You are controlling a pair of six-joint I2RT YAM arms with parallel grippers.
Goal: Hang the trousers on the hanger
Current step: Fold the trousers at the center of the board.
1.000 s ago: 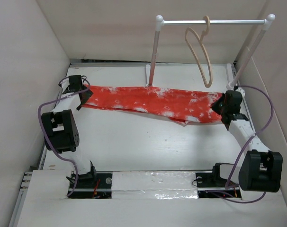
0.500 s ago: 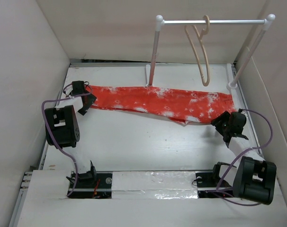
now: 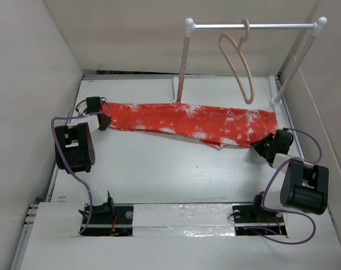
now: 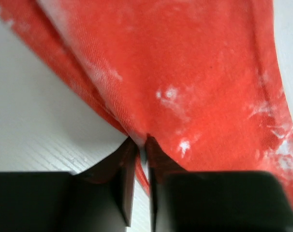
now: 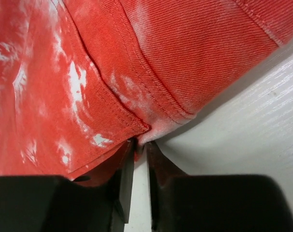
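The red-orange trousers (image 3: pixel 187 121) lie flat and stretched left to right across the far half of the table. My left gripper (image 3: pixel 103 121) is at their left end, shut on a pinch of the fabric edge (image 4: pixel 140 143). My right gripper (image 3: pixel 265 147) is at their near right corner, shut on the stitched hem (image 5: pixel 139 145). In both wrist views the cloth (image 4: pixel 195 72) (image 5: pixel 88 72) fills most of the picture. The pale beige hanger (image 3: pixel 241 62) hangs by its hook from the rail, above the trousers' right part.
The white two-post rail rack (image 3: pixel 249 25) stands at the back, its left post (image 3: pixel 182 67) just behind the trousers. White walls close in the table (image 3: pixel 159 169) on the left, right and back. Both arm bases sit at the near edge.
Half a second ago both grippers stood open off the cloth. The right one has moved back up to the trousers' right corner, and both have shut on the fabric.
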